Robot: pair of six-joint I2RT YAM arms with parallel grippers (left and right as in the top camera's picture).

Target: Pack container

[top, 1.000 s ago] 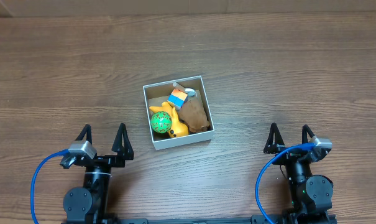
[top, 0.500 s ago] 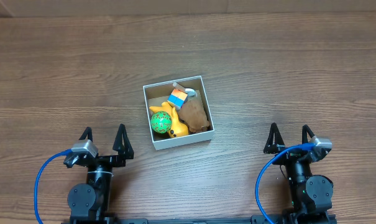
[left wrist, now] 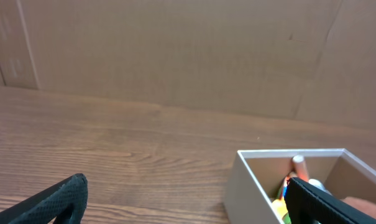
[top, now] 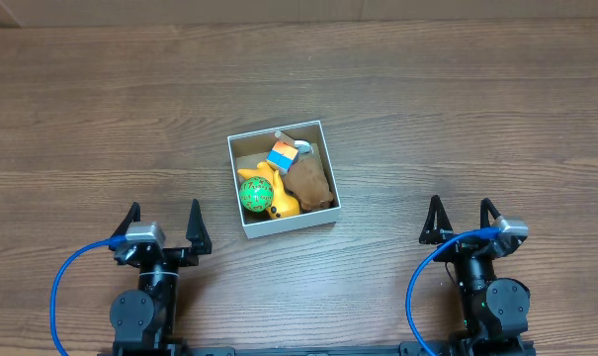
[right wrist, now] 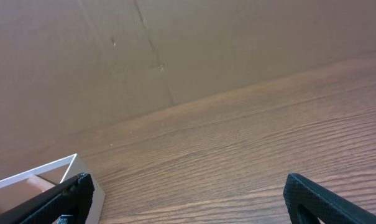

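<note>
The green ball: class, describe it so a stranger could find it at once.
On the wooden table stands a white-walled container. In its near left corner lies the green ball, beside a yellow toy; it alone is round and green.

Worktop [top: 101,109]: dark brown wood-grain surface, its grain running left to right, spanning nearly the whole overhead frame.

Item resting directly on it: container [top: 289,224], a small square box with thin white walls. It is sitting flat near the centre of the frame, turned slightly off the grain lines, and all four sides are standing upright.
</note>
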